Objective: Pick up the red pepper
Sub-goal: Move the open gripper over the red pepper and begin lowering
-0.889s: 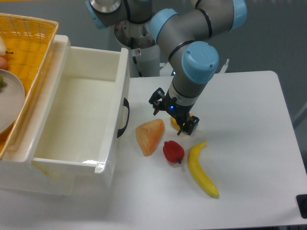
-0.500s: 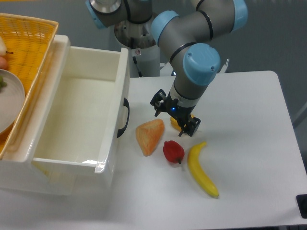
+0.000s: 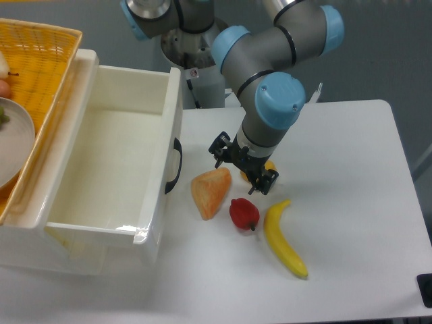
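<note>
The gripper (image 3: 241, 167) hangs well above the tabletop (image 3: 337, 155) with its two black fingers spread apart and nothing between them, up and back from the red pepper (image 3: 244, 213) and not touching it. The red pepper lies on the white tabletop toward the front edge, between a pale orange wedge (image 3: 210, 191) on its left-edge side and a banana (image 3: 282, 239) on its right-edge side, close to both. A small yellow-orange fruit (image 3: 268, 167) sits mostly hidden behind the gripper. Along the left edge of the tabletop stands an open white drawer (image 3: 108, 162) with a black handle (image 3: 177, 165), and beyond it a yellow woven basket (image 3: 40, 61) holds a plate (image 3: 15, 138).
</note>
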Available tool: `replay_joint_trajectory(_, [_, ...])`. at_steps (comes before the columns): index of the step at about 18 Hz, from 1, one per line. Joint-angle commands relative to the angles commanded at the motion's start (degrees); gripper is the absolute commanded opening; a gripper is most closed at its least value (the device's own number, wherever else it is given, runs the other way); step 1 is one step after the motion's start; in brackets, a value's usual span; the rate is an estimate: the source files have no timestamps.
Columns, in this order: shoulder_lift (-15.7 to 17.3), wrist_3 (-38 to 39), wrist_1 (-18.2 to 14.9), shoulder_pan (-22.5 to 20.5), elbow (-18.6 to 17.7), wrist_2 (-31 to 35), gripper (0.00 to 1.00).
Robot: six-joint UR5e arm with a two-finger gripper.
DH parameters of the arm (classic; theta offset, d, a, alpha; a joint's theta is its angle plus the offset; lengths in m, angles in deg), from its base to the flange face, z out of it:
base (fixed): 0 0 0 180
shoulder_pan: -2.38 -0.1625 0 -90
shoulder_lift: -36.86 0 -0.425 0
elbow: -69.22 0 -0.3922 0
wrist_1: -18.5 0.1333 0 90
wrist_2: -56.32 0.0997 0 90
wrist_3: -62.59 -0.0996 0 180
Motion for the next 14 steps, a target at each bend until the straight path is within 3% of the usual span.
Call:
replay_joint_trajectory(9, [-0.88,16.25,1.4,0.0,0.0,-0.09,1.0])
replay_joint_trajectory(14, [-2.55,18.72,2.99,0.35,0.08,0.53,1.0])
